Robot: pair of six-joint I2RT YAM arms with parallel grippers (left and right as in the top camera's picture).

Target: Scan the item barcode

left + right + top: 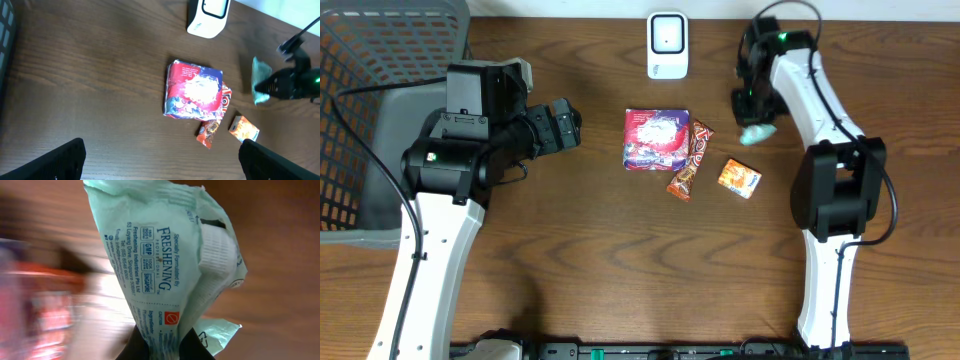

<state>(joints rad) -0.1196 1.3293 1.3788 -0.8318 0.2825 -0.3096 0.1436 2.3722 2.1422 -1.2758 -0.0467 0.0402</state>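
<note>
A pale green wet-wipe packet [165, 260] printed "Freshening" fills the right wrist view, pinched at its lower end between my right gripper's [165, 347] black fingers, which are shut on it. From overhead the packet [757, 133] hangs at the right gripper [752, 115] at the back right of the table. The white barcode scanner [667, 45] stands at the back centre, left of the packet. My left gripper [160, 160] is open with only bare wood between its fingers, left of the packages. In the left wrist view the packet [260, 80] shows at the right.
A red and blue snack box [656, 138], a red-orange bar wrapper [689, 160] and a small orange packet [740, 178] lie mid-table. A grey mesh basket [370, 100] stands at the left edge, behind the left arm.
</note>
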